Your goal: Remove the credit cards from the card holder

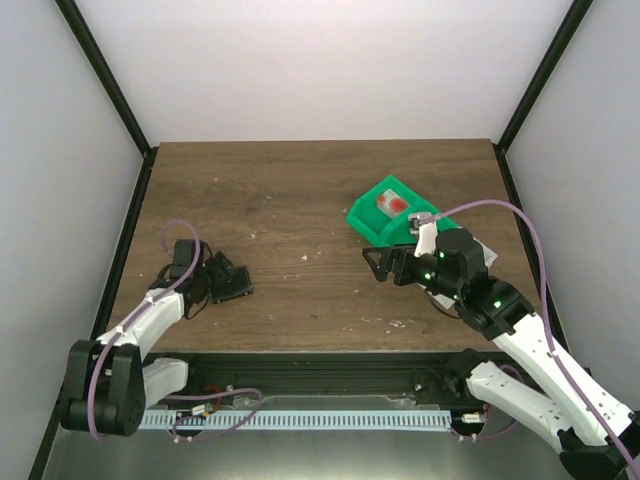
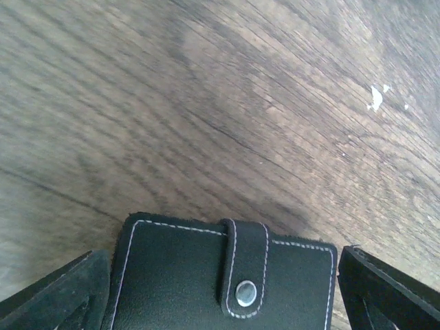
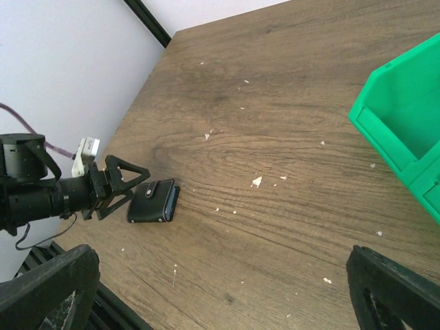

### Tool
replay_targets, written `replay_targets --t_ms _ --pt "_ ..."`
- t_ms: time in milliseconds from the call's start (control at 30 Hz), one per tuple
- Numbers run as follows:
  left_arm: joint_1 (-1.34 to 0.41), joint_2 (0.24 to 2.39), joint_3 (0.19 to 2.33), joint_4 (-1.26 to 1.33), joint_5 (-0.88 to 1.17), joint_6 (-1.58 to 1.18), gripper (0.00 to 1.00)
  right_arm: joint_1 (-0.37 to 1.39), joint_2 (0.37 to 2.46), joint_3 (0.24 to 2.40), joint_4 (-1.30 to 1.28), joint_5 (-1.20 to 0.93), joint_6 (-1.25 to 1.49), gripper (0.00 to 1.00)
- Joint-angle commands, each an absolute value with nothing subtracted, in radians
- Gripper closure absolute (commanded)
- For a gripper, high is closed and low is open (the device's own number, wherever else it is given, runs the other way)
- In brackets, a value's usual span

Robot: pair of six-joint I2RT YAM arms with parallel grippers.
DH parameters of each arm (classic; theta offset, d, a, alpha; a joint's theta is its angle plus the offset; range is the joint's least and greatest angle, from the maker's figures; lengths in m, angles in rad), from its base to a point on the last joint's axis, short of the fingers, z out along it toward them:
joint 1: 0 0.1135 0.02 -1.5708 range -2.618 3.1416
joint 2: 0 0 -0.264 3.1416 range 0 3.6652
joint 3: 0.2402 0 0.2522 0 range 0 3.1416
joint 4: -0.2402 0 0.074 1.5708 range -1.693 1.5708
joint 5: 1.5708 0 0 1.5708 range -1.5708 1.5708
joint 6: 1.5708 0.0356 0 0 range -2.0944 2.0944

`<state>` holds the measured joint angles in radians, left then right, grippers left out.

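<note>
Resting place of the card holder [image 1: 236, 290]: you have it flat on the table [image 1: 300, 180] in the near left part, closed, back from the near edge and in from the left edge.
Left gripper [image 1: 222, 280]: your fingers [image 2: 62, 295] stand wide apart, one on each side of the card holder. A sliver of wood shows between its right side and the right finger, so nothing is clamped.
Right gripper [image 1: 378, 265]: its jaws are spread wide with nothing between them. It hangs just near the green bin [image 1: 368, 222], well apart from the card holder.
Credit card [image 1: 390, 204]: one white card with a red blotch lies inside the green bin, on the far right part of the table.
Open room: you have bare wood between the card holder and the green bin, and bare wood across the far left part up to the back wall.
Edges: dark frame rails run along the left and right sides of the table.
Only the left wrist view shows: pale stitching along the border of the card holder.
Only the right wrist view shows: the pale edge along the right side of the closed card holder.
Only the top view shows: the card in the bin.
Writing: you can read none on any item.
</note>
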<state>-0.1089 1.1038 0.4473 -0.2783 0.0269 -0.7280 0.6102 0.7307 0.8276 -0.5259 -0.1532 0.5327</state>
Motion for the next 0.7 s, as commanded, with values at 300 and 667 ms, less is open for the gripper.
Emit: replay_targets --t_ms 300,667 --pt "-0.278 1.393 0.539 0.083 0.308 -0.621 0.24 0.601 0.690 0.811 -0.540 -0.183 0.490 0.00" --pt "-0.467 1.457 0.553 0.328 0.517 -0.741 0.37 0.602 0.735 0.728 -0.495 -0.290 0.537 0.07"
